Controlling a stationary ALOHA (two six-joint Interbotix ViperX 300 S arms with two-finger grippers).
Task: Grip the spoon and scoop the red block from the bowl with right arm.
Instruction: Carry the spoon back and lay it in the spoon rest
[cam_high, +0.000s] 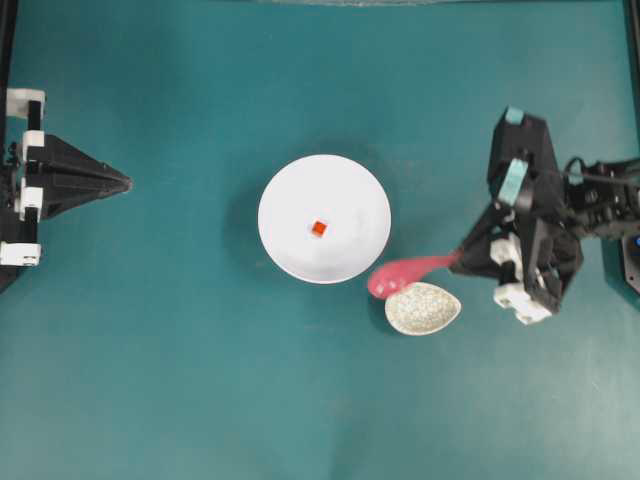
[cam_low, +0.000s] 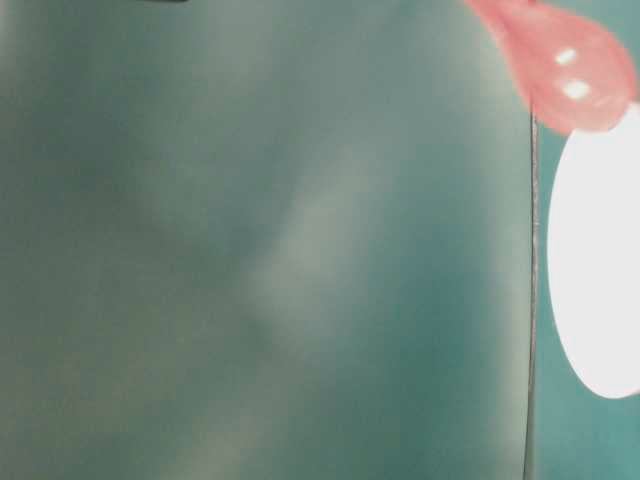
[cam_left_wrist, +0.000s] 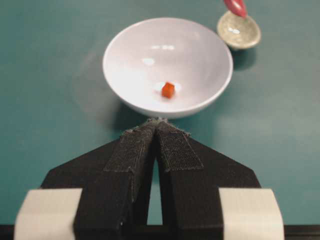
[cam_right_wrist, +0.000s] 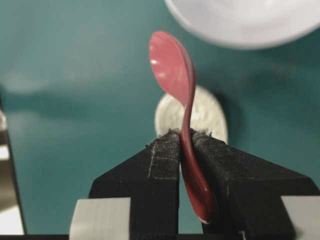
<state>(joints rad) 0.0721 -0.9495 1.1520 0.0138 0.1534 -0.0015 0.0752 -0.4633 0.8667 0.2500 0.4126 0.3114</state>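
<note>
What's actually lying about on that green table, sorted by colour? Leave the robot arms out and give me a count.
White: 1, the bowl
Red-orange: 1, the red block inside the bowl
Pink: 1, the spoon, held by the right arm's jaws
Speckled cream: 1, the small dish under the spoon's scoop
Total: 4

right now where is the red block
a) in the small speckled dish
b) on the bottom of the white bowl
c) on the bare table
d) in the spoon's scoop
b: the red block lies on the bottom of the bowl, while the spoon, clamped by its handle in the right gripper, is outside the rim above the speckled dish.
</note>
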